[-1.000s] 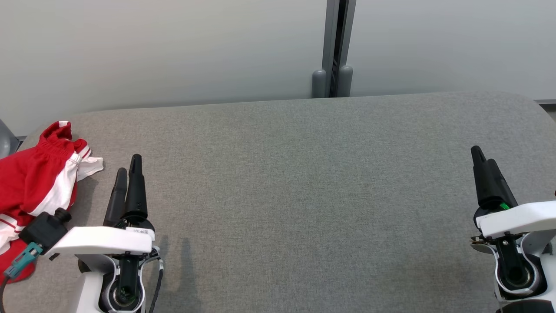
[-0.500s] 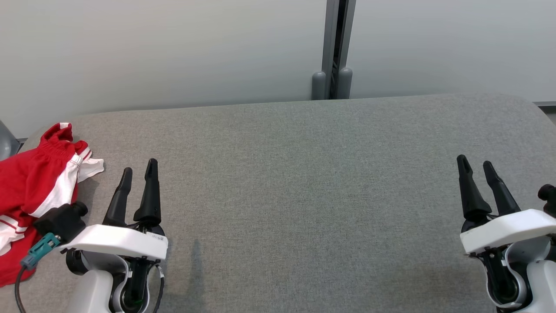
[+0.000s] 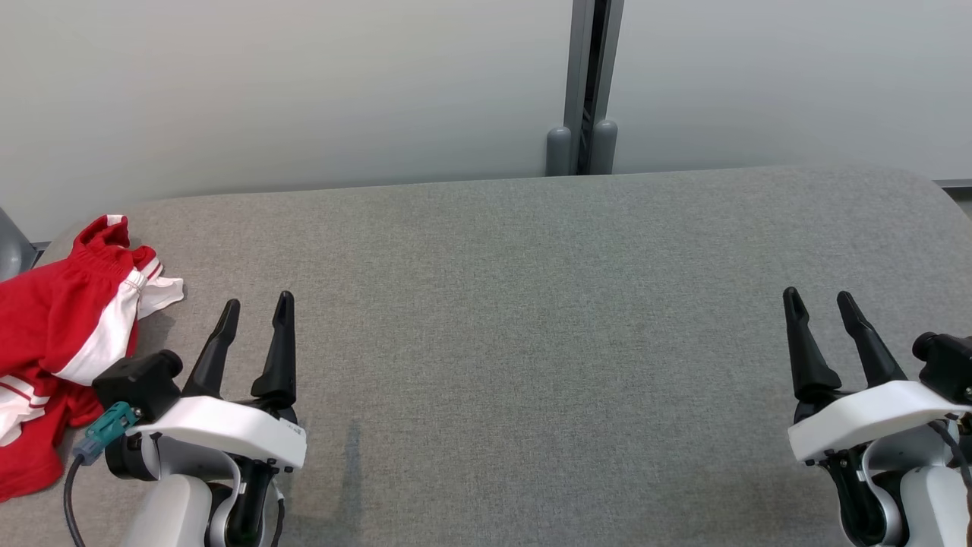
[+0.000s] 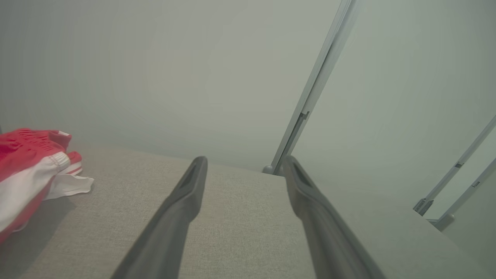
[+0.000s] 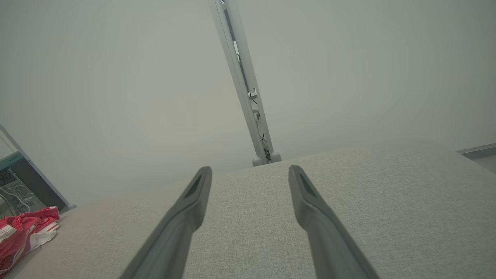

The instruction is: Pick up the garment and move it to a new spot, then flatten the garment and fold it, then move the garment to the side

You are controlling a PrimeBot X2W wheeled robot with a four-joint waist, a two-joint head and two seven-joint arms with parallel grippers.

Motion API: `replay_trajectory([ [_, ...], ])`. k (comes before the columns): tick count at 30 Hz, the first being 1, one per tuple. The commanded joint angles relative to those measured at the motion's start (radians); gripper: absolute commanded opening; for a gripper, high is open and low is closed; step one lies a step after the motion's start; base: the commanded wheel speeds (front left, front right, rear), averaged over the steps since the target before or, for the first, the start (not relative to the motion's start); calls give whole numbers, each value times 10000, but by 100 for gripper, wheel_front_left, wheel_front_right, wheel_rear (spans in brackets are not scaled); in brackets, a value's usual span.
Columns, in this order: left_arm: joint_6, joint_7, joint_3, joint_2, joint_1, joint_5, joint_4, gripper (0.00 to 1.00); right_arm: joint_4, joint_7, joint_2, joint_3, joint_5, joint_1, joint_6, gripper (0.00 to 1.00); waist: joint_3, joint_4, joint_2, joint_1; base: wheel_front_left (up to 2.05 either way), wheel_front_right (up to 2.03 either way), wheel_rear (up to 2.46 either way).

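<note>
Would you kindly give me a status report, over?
Left gripper open, empty. Right gripper open, empty. Red-and-white garment crumpled at left end of table, untouched. Nothing between it and left gripper.

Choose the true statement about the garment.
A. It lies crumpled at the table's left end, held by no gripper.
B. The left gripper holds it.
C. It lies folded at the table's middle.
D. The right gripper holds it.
A: the garment lies bunched at the left end of the table, and the left gripper and right gripper are both open and empty.
</note>
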Motion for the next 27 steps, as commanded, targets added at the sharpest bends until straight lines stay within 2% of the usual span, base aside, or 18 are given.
replay_trajectory([
  [1, 100, -31, -47, 122, -60, 347, -37, 100, -158, -123, -32, -21, -371, 17, 16, 100, -5, 6, 0, 0, 0, 0, 0],
  [27, 531, -201, -350, 329, 76, 2122, 35, 100, -348, -149, 153, -149, -2204, 476, 19, 100, -6, -14, 0, 0, 0, 0, 0],
])
